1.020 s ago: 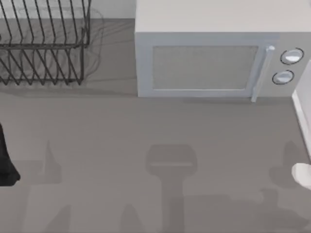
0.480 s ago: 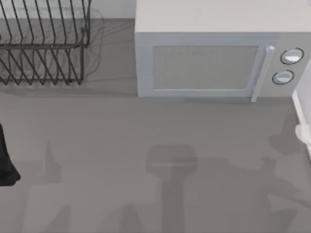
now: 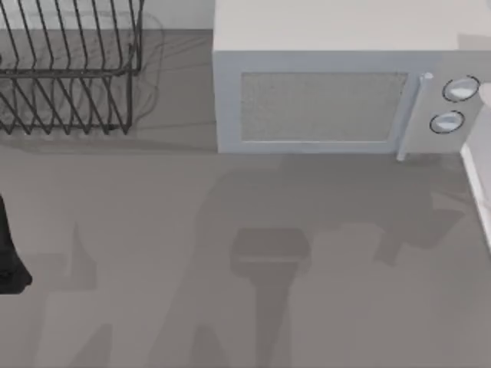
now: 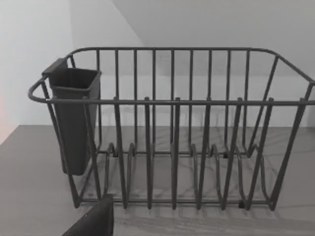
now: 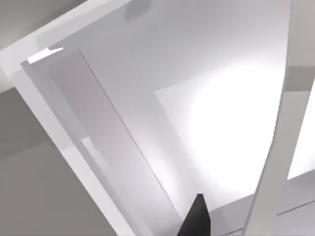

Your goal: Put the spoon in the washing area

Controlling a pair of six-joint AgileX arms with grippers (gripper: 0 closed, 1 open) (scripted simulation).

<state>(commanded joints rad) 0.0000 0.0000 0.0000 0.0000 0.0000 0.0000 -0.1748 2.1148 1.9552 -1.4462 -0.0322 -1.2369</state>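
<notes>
Left arm point(image 3: 9, 253) parked at table's left edge; tool state unreadable; dish rack point(image 3: 69, 69) back-left; microwave point(image 3: 330, 84) behind.

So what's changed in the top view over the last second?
The white rounded shape at the table's right edge, possibly the spoon, slid from low on that edge up beside the knobs of the microwave. The shadows shifted with it. Dish rack and left arm stayed put.

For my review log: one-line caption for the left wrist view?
Dark wire dish rack with a dark rectangular cutlery cup on a grey counter.
</notes>
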